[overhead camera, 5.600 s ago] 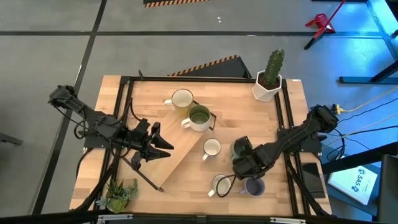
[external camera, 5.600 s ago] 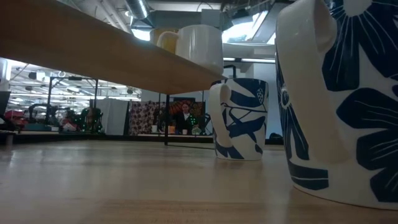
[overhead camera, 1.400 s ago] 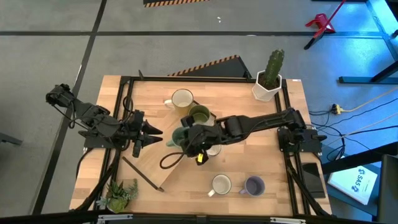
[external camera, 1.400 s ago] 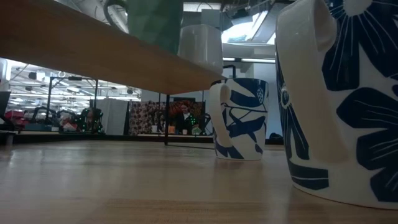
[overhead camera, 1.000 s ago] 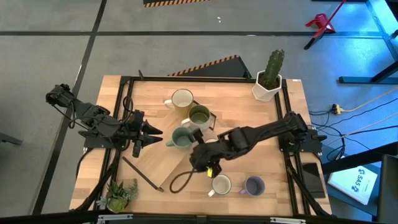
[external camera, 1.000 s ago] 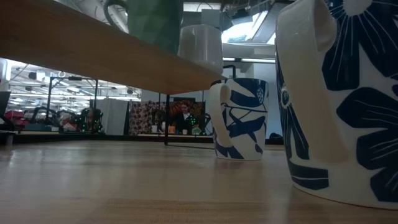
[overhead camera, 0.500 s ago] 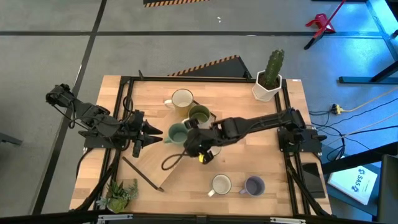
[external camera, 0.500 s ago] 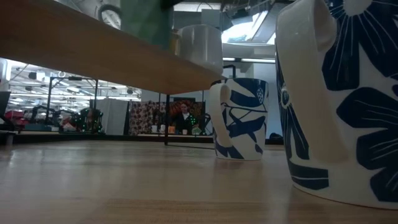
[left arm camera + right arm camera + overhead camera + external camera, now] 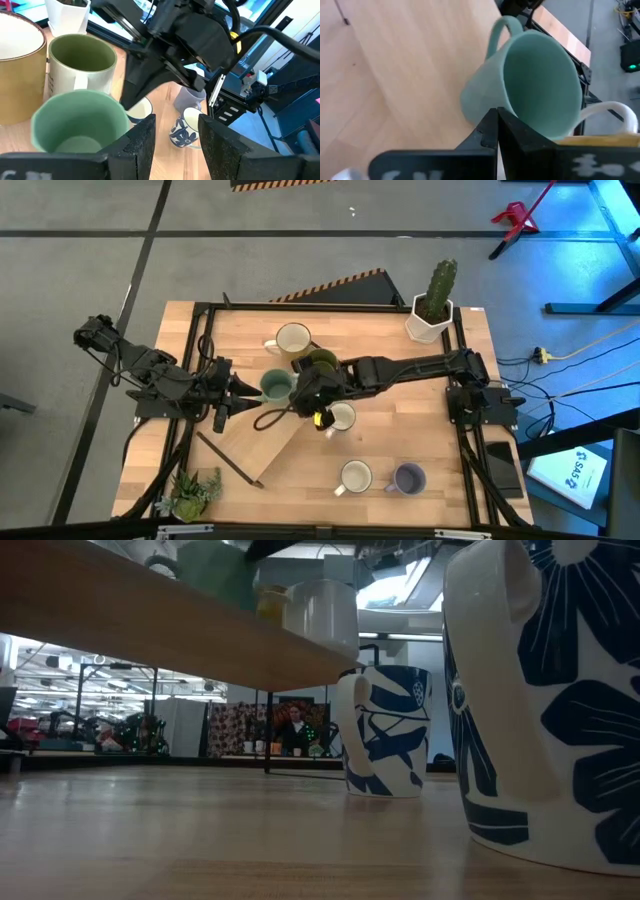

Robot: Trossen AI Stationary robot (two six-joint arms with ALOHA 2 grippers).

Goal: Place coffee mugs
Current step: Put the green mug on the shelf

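The teal mug point(image 9: 275, 386) is at the raised wooden board's point(image 9: 262, 436) far end. In the low view it shows upright point(image 9: 208, 570). My right gripper point(image 9: 299, 392) is shut, empty, against it and reaches in from the right. My left gripper point(image 9: 244, 392) stands open just left of the mug, its fingers point(image 9: 142, 145) empty. A cream mug point(image 9: 293, 339) and a white mug with an olive inside point(image 9: 320, 362) stand just beyond. Another white mug point(image 9: 342, 417) sits nearer. A blue-patterned mug point(image 9: 355, 477) and a lavender one point(image 9: 408, 478) stand by the near edge. My right gripper presses its shut fingertips against the outside of the teal mug on the side opposite the handle point(image 9: 496, 30). The fingers slant down from the table's right. The mug stands upright on the board.
A white pot with a cactus point(image 9: 432, 305) stands at the far right corner. A small green plant point(image 9: 195, 492) is at the near left corner. Black frame rails point(image 9: 205, 350) run along the table's sides. The mugs on the board crowd close around the teal one.
My right gripper has swung from the near side of the board up to the teal mug and gone on toward my left gripper. The mug has shifted a little toward the table's left and far edges and still stands upright.
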